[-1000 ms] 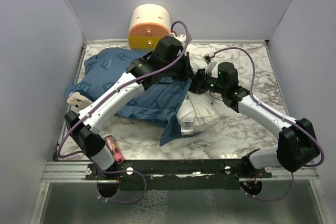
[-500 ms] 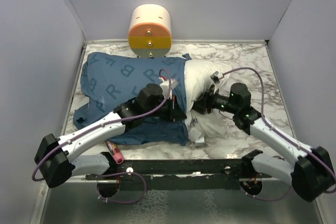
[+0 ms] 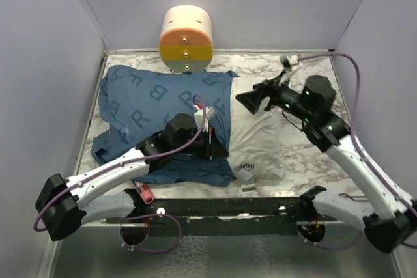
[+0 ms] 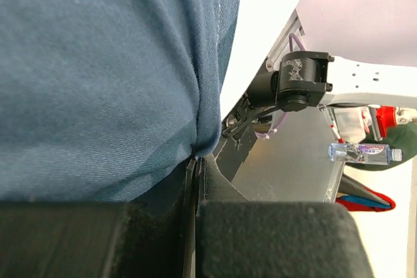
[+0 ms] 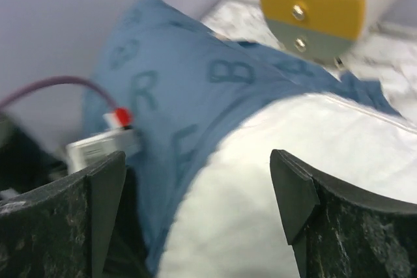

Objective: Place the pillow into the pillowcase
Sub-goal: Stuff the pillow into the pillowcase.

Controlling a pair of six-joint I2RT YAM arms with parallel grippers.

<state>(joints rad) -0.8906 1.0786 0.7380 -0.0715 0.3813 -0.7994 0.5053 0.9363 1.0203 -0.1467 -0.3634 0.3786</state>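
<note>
Two tools: left tool (image 4: 195, 161) clenched on soft blue pillowcase (image 3: 150, 102), right tool (image 3: 249, 101) agape above plump white pillow (image 3: 273, 144).

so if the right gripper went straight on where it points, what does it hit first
The right gripper would probably meet the bare end of the pillow first, beside the pillowcase edge; depth is unclear.

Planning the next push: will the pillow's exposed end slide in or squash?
Likely squashes: the pillow looks plump and wrinkled, so a push may dent it before it slides. Fabric on fabric probably drags, bunching the pillowcase, whose hem the left gripper pinches.
</note>
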